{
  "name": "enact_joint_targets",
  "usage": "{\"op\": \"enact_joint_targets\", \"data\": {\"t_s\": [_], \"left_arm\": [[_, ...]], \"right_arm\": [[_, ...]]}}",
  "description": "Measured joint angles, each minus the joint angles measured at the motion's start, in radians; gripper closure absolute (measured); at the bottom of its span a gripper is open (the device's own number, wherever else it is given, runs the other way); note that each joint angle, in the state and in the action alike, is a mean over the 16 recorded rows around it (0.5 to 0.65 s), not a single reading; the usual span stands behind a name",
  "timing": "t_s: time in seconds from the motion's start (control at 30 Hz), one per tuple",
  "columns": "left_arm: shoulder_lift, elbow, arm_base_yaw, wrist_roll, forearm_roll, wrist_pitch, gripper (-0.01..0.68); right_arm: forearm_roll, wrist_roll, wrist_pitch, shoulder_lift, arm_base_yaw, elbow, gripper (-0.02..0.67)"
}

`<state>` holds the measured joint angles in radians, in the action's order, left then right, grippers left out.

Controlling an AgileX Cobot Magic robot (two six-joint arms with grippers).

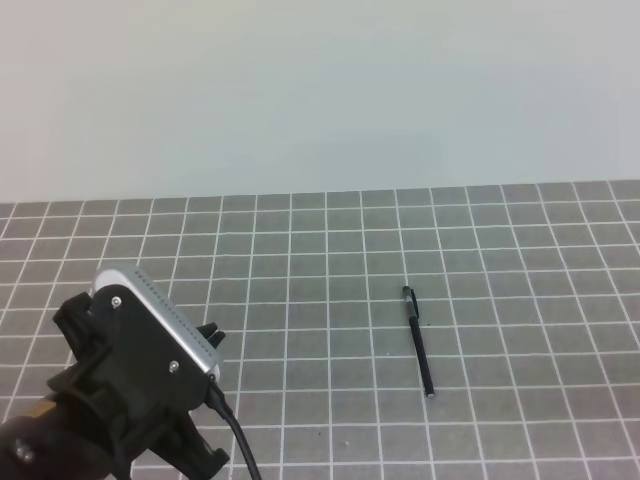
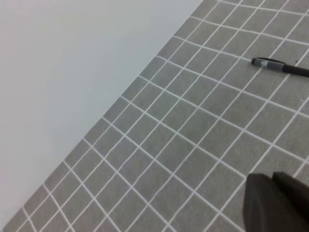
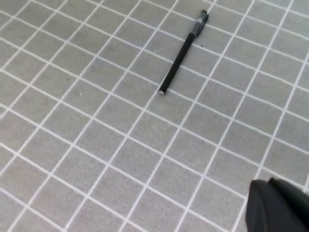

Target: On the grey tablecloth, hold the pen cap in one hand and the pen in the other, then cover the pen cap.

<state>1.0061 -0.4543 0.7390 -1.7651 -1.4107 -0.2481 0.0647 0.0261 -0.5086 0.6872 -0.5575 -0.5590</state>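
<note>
The pen [image 1: 418, 341] lies mid-cloth, edges distant; both grippers' jaws too hidden to tell.

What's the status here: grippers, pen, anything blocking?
Neither gripper holds anything; finger state unreadable. Pen lies flat on the grey tablecloth, untouched, left arm well off to its side. No separate cap seen. Nothing blocking.
</note>
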Motion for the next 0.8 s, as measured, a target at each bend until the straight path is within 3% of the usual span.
{"op": "enact_joint_targets", "data": {"t_s": [0.3, 0.8], "left_arm": [[0.0, 0.0, 0.0, 0.0, 0.003, 0.01, 0.675], [0.0, 0.0, 0.0, 0.0, 0.0, 0.018, 0.675]], "right_arm": [[0.026, 0.001, 0.034, -0.132, 0.0, 0.106, 0.645], [0.072, 0.002, -0.007, -0.171, 0.0, 0.132, 0.645]]}}
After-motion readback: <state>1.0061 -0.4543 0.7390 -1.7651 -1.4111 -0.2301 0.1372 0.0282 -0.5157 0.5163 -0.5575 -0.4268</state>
